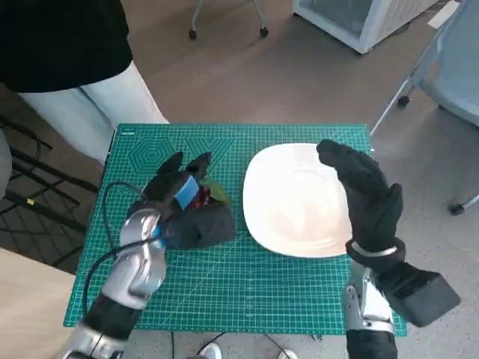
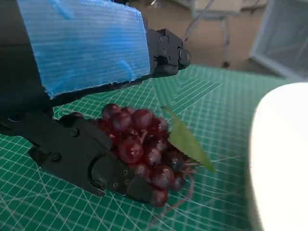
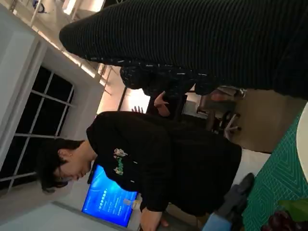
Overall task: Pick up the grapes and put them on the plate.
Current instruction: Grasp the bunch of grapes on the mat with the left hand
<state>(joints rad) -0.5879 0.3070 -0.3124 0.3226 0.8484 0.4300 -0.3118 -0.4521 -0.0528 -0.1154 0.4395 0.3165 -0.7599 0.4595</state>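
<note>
The green cutting mat [image 1: 224, 284], a flat sheet printed with a fine white grid, is spread over the small table, and the other things are laid on it. The plate [image 1: 296, 202] is seen on its right half: white, smooth, squarish and shallow, with nothing on it yet. The right hand [image 1: 367, 198], in its knitted black glove, is raised over the right rim of the plate; its fingers are stretched out and nothing is held by it. The left hand [image 1: 183, 209], hard black with blue tape on its back, is low over the mat well to the left of the plate, and the grapes [image 2: 142, 147] are by its open fingers [image 2: 96, 166], still lying on the mat and not yet grasped. The bunch is small, of dark red, glossy, round berries, with one thin green leaf [image 2: 187, 142] pointing toward the plate. The plate lies to the right of the bunch, so a sideways carry by the left arm is judged to be needed.
</note>
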